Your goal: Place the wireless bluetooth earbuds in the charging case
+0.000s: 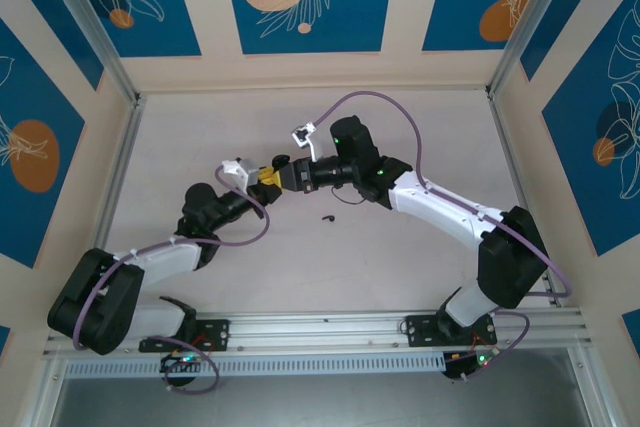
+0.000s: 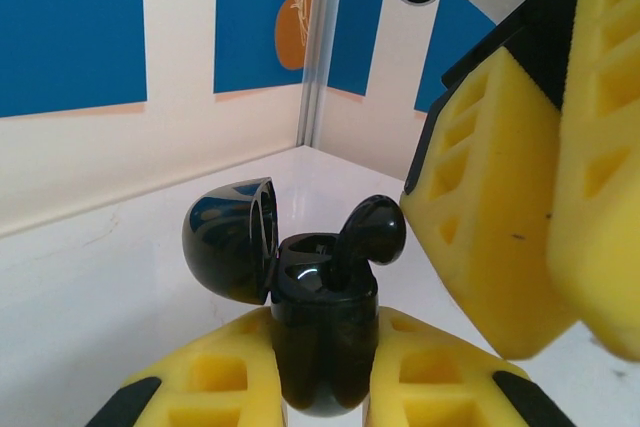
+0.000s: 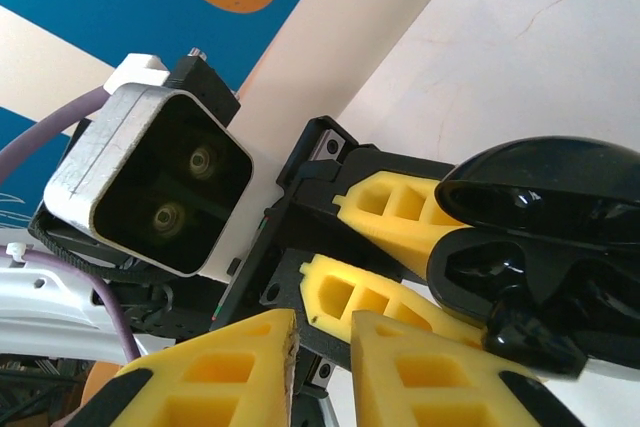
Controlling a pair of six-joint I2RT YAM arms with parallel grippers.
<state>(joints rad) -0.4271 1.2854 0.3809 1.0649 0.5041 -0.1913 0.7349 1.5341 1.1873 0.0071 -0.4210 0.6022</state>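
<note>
At the middle of the pale desk (image 1: 200,137), I find the left jaws clamped on a glossy black plastic charging case (image 2: 322,297), lid open. The right jaws stand just beside it, narrowly parted and empty. One black comma-shaped earbud (image 2: 372,230) stands in the case; another black earbud (image 1: 327,217) lies on the desk.

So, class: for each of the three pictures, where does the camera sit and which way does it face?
Top external: above and behind, facing down at the table; both arms show.
Left wrist: on the left arm, facing along the left claw at the charging case it grips.
Right wrist: on the right arm, facing past the right claw at the left claw.
Shared: both wrist views show the case.
</note>
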